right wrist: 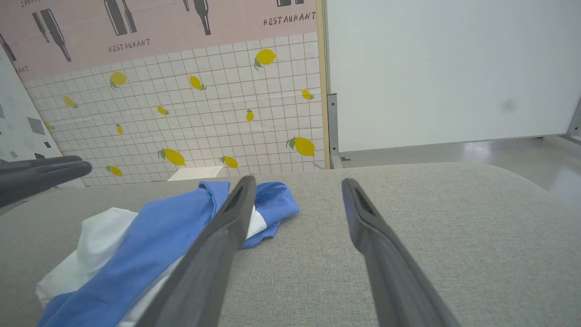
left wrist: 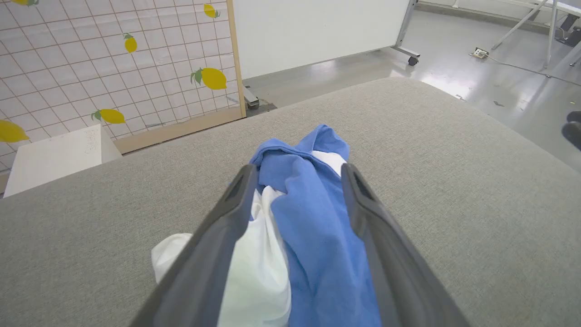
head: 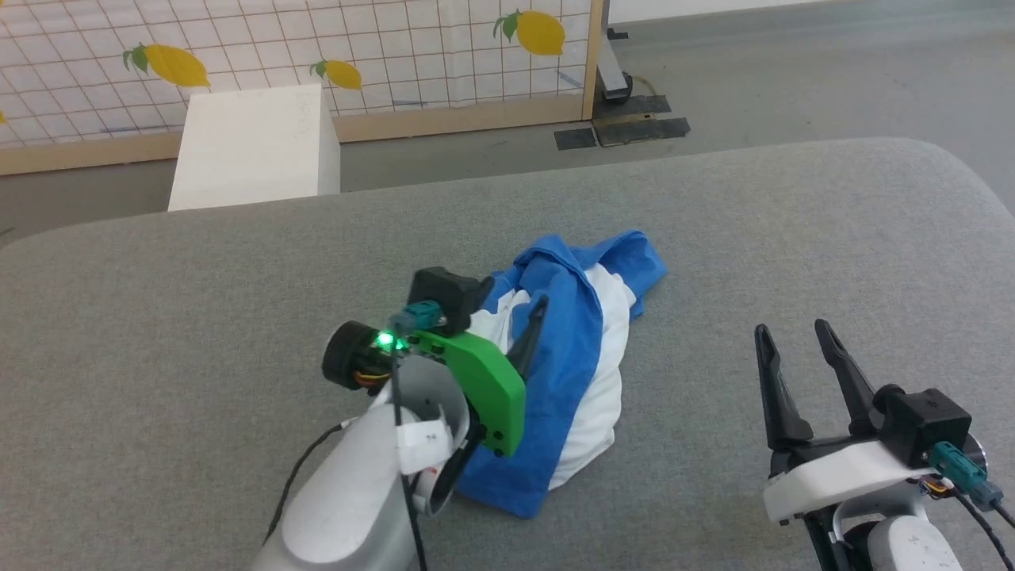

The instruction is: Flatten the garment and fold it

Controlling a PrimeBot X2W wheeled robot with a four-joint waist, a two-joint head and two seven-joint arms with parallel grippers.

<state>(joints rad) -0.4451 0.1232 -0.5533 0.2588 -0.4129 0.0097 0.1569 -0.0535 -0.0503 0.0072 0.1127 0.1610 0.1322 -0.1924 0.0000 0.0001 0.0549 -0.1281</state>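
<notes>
Grey woven fabric covers the whole surface (head: 793,238), and the garment (head: 571,357) sits about in the middle of it as one crumpled heap. A blue sleeve is draped over bunched white body cloth, with more blue sticking out toward 1 o'clock in the head view. So progress-wise, I'd say basically nothing is done yet: no flat panel, no sleeves laid out, no fold lines anywhere. All of the flattening and all of the folding is left.

The left pincer (left wrist: 299,169) is right over the heap with its fingers spread wide. In its own wrist view the blue and white cloth lies between them, but they're not pinching it. I can't tell if the tips touch the fabric. The right pincer (head: 791,327) is parked at about 4 o'clock from the garment, well apart from it, fingers also spread and holding nothing.

My guess is this is the very first grab, to lift and shake the thing out. A white box (head: 254,147) stands on the floor past the surface at 11 o'clock, not involved.
</notes>
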